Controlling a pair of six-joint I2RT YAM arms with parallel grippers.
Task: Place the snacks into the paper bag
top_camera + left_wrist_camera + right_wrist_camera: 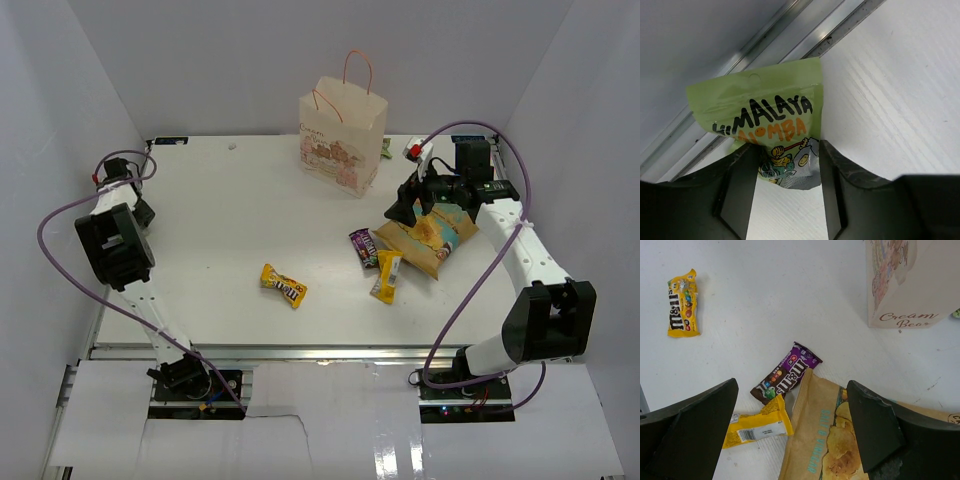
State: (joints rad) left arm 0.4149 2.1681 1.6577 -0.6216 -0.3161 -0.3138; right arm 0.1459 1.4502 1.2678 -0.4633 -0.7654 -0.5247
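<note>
The paper bag [343, 135] stands upright at the back of the table; it also shows in the right wrist view [910, 285]. The chip bag [428, 240] lies right of centre, with the dark purple bar [364, 246] and the yellow bar [386, 276] at its left end. The M&M's pack [284, 285] lies alone mid-table. My right gripper [408, 208] hangs open above the chip bag's [840, 440] left end, the purple bar [787, 372] and the yellow bar [757, 427]. My left gripper [143, 212], at the far left edge, is closing around a green Himalaya packet [760, 110].
White walls close in the table [220, 220] on the left, back and right. A small green thing [386, 148] lies behind the paper bag. A metal rail [805, 35] runs along the table edge beside the left gripper [789, 150].
</note>
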